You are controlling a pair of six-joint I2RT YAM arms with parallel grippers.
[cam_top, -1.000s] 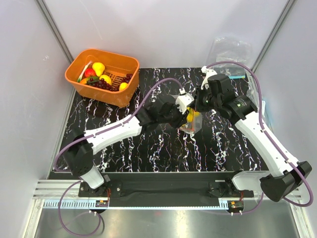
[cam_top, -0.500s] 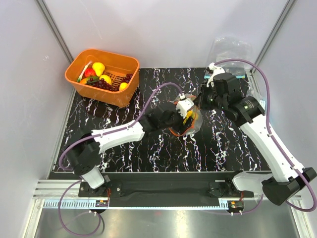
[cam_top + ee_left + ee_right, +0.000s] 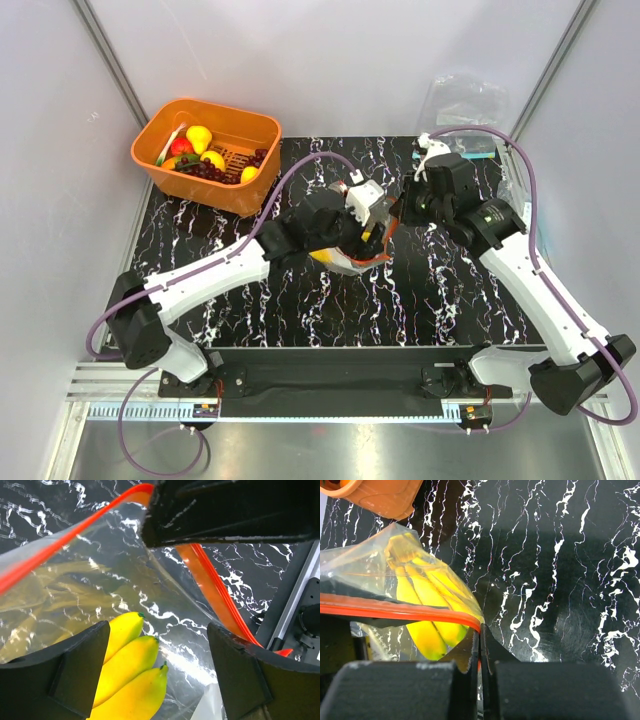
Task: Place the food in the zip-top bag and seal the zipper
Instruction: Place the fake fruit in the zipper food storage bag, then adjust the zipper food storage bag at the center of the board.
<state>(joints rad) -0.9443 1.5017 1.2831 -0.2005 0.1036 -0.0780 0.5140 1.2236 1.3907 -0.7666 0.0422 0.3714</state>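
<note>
Two grippers meet over the middle of the black marbled surface (image 3: 430, 300). At far left an orange basket (image 3: 238, 196) stands on the surface's back corner with loose toy fruit in it, among them a dark grape cluster (image 3: 205, 171) and a yellow lemon-like piece (image 3: 199, 137). To its right, the left gripper (image 3: 157, 647) has its fingers (image 3: 55, 677) spread wide and holds nothing. It points into the mouth of the zip-top bag (image 3: 350, 263). The yellow banana bunch (image 3: 127, 667) lies between the fingers, seemingly free of both, though the close view leaves that unsure. The bunch sits inside the clear bag, near the middle of the surface. The red-orange zipper (image 3: 395, 609) is parted, with one strip running on each side of the left gripper. Farthest right, the right gripper (image 3: 480, 647) is pinched fully together on the zipper at one end of the bag's mouth.
</note>
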